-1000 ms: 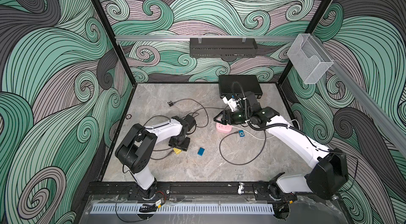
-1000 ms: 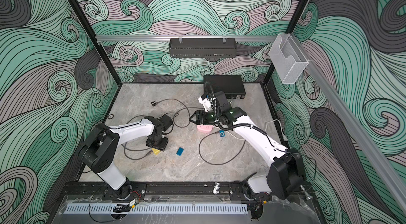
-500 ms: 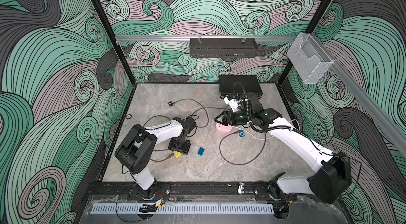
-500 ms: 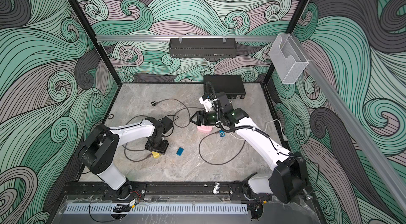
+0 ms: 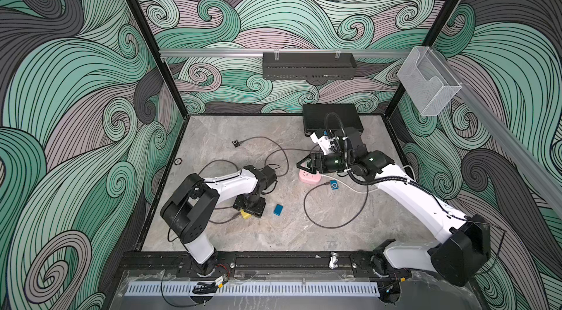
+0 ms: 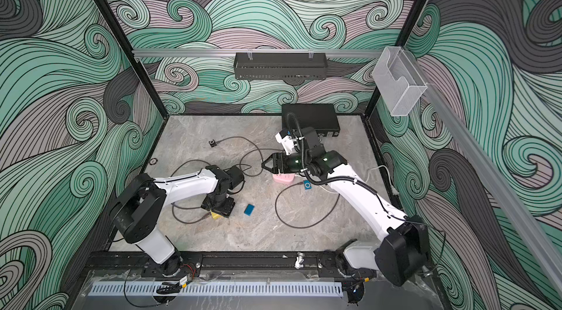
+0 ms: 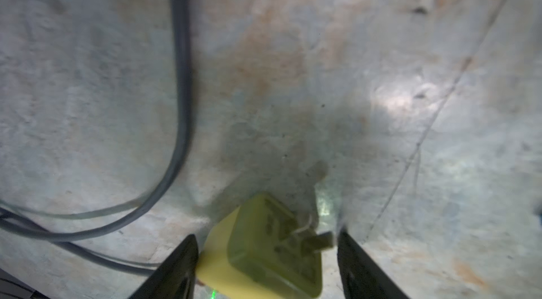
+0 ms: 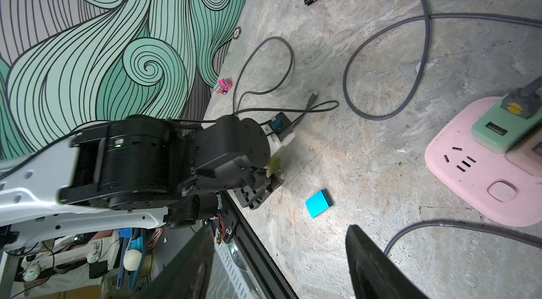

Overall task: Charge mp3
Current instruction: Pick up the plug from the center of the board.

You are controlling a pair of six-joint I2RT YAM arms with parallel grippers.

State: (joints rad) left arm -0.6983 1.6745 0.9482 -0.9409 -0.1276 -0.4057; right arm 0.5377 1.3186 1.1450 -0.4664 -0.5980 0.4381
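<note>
Left arm (image 5: 225, 182): extends from the near-left base toward the centre, forearm low, wrist bent straight down. Left gripper (image 5: 250, 212): pointed at the counter (image 5: 273, 238), close above it. In the wrist view its fingers (image 7: 179, 268) stand apart.

Right arm (image 5: 407, 196): extends from the near-right base toward the far centre, wrist roughly level. Right gripper (image 5: 301, 165): pointed left, raised clear of the counter. Its fingers (image 8: 372, 265) are spread wide and grip nothing.

The grey marbled stone-look worktop (image 5: 273, 232) looks matt and slightly rough; the pink rounded plastic power strip (image 8: 457, 186) smooth and satin; the yellow plastic charger cube (image 7: 258, 253) smooth.
</note>
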